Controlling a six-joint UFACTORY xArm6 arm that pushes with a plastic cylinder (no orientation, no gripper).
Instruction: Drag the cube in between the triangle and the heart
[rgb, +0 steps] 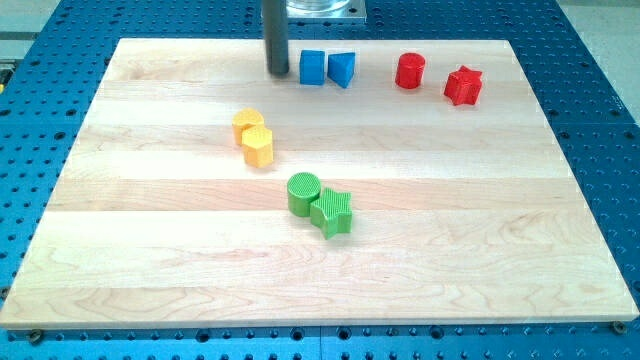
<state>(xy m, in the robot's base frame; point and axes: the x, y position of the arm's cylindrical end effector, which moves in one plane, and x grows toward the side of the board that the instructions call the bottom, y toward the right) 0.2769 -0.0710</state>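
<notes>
My tip (278, 72), a bare rod with nothing to open or close, stands at the frame's top centre, just left of the blue cube (313, 67), which sits just short of the blue triangle (342, 68). No heart shape is clearly identifiable, so confirm the target before pushing.

The rod (277, 40) was straight, round, dark grey, matte, with a faint lighter sheen along one side. My tip (278, 72) was a blunt flat end, same width as the shaft. Above it sat a silvery metal mount (320, 8) with a pale round part, cut off by the view's top.
</notes>
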